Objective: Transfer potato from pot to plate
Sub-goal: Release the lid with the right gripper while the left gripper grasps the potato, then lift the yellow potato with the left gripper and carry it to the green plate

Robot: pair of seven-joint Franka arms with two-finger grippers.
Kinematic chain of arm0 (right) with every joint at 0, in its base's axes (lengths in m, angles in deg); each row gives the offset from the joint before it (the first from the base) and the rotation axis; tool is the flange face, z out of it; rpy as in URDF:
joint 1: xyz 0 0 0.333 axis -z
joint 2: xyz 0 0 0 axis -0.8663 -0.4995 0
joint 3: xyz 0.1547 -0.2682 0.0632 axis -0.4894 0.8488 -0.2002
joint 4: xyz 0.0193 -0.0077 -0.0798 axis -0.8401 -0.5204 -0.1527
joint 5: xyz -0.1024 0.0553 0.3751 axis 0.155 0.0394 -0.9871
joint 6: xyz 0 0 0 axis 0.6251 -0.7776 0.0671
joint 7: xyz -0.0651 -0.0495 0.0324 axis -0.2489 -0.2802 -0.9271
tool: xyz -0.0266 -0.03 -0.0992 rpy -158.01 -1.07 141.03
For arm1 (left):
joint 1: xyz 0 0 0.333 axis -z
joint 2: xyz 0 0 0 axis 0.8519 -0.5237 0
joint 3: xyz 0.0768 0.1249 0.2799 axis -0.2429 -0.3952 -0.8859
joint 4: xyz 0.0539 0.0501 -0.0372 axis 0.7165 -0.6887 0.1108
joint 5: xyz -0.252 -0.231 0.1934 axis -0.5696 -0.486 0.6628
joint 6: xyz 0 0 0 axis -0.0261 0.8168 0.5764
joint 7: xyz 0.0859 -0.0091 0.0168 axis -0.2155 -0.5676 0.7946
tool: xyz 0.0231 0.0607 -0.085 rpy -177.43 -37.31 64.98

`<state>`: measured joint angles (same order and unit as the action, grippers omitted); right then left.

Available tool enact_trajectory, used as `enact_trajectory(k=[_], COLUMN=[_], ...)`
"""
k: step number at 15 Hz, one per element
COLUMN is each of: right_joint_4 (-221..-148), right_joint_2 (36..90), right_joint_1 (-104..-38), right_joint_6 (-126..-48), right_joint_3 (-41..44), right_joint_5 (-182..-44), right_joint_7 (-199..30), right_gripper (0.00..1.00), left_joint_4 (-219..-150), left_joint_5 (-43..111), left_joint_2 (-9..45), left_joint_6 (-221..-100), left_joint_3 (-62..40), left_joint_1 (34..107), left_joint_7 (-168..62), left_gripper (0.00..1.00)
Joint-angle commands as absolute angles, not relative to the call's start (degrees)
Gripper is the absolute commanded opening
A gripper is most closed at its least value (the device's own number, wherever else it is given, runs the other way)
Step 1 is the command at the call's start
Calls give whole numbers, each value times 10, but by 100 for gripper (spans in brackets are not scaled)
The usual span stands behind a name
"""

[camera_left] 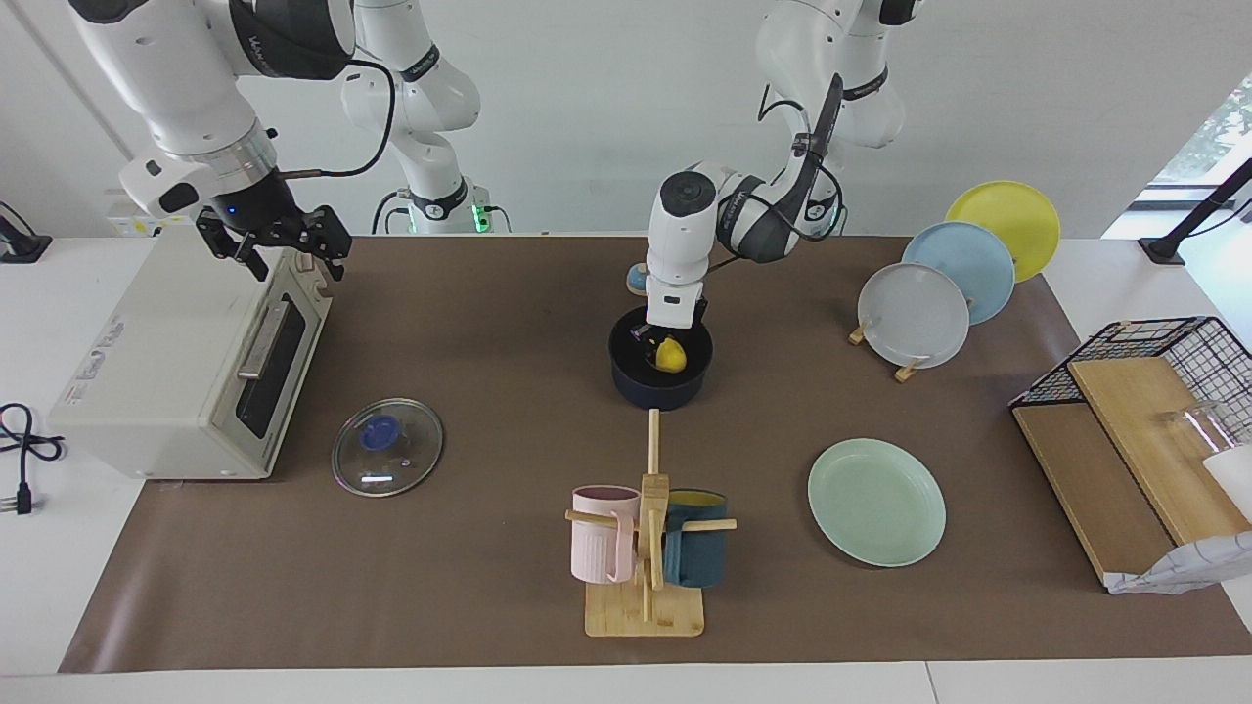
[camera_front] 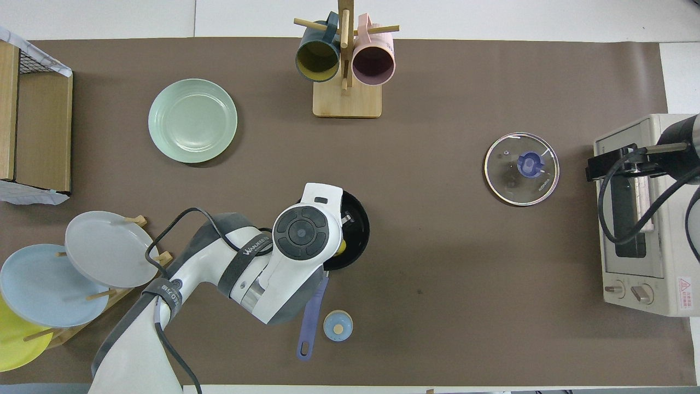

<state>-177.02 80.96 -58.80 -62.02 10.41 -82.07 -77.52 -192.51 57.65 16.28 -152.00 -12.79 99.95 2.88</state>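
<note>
Left gripper (camera_left: pixel 664 344) down inside pot (camera_left: pixel 660 385), jaws closing around potato (camera_left: pixel 670 354); potato sits low in pot, not yet lifted. Plate (camera_left: pixel 876 501) farther from robots than pot, toward left arm's end, bare. Do it well: lift straight up until clear of pot rim, then carry over plate, lower before release. Right gripper (camera_left: pixel 276 244) waits over toaster oven (camera_left: pixel 166 362), well apart from pot, jaws wide, nothing held.

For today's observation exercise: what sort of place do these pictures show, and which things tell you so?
Probably a robotics lab set up as a mock kitchen: two robot arms at a paper-covered table, with a toaster oven, a mug rack and a stand of plates.
</note>
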Motion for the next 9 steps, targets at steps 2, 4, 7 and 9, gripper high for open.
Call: enact_trajectory(k=[2,4,7,9], right_joint_4=[-1770,-1770,-1769,-1770], right_joint_2=[814,813,813,813], right_joint_1=[-584,-586,-587,-590], right_joint_6=[-614,-616,-619,-619], right_joint_3=[97,96,96,95], right_joint_5=[-824,-824,-824,-823], right_joint_7=[-769,-772,-772,-771], right_gripper=[100,100,100,100], left_joint_4=[-1908,-1897,-1814,-1782], left_joint_5=[579,579,568,551], left_joint_2=[201,218,217,217], left_joint_6=[-1475,-1453,-1356,-1327], left_joint_3=[-135,-135,-135,-136], left_joint_1=[1000,988,947,921], left_joint_7=[11,0,-69,-114], left_gripper=[20,20,19,19])
